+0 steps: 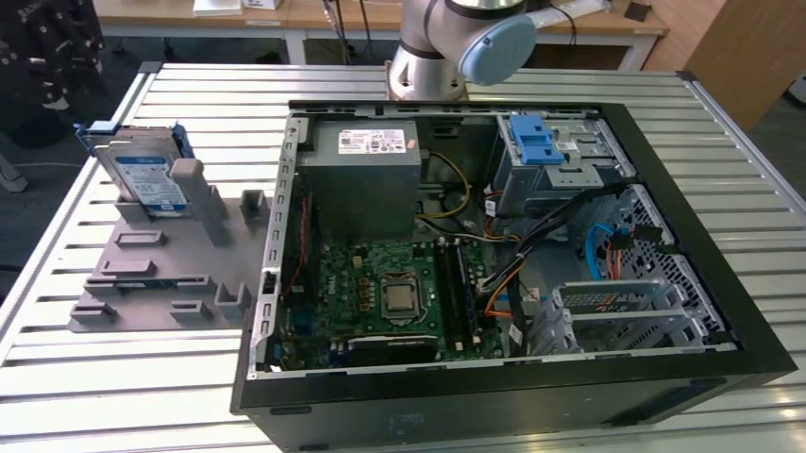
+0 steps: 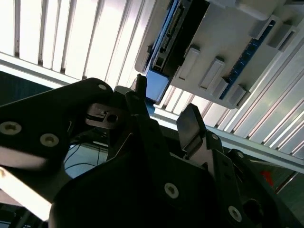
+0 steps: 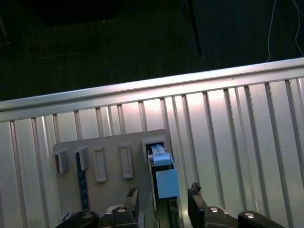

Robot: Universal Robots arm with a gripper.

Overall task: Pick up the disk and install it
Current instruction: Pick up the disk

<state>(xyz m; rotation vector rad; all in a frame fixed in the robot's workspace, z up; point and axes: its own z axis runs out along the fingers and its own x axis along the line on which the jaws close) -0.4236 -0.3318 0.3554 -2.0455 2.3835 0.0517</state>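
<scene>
In the exterior view, the flat silver rectangular disk (image 1: 149, 175), with its blue-and-white label and blue plastic carrier, stands on edge in a slot of a grey plastic holder (image 1: 164, 274). The disk is at the ten o'clock side of the scene and the holder runs down toward eight o'clock. Both rest on the ribbed aluminium table (image 1: 75, 377). A big open black computer case (image 1: 504, 387) lies on the table from the centre out to four o'clock, just beside the holder, with its green board and cables exposed. The base of the grey robot arm (image 1: 441, 47) rises at twelve o'clock.

In the second wrist view, the black gripper (image 2: 165, 97) has its jaws part open with nothing between them. Beyond them is the disk (image 2: 168, 38), seen end-on with its connector edge and blue carrier, seated in the grey holder (image 2: 223, 52) on the table slats (image 2: 71, 38). Gripper and disk are apart, not touching.

In the first wrist view, the gripper (image 3: 163, 190) again has its jaws open and empty. The blue end of the disk (image 3: 164, 178) is in line with the gap between them, in its slot at one end of the holder (image 3: 109, 142), which sits near the table (image 3: 237, 123) edge.
</scene>
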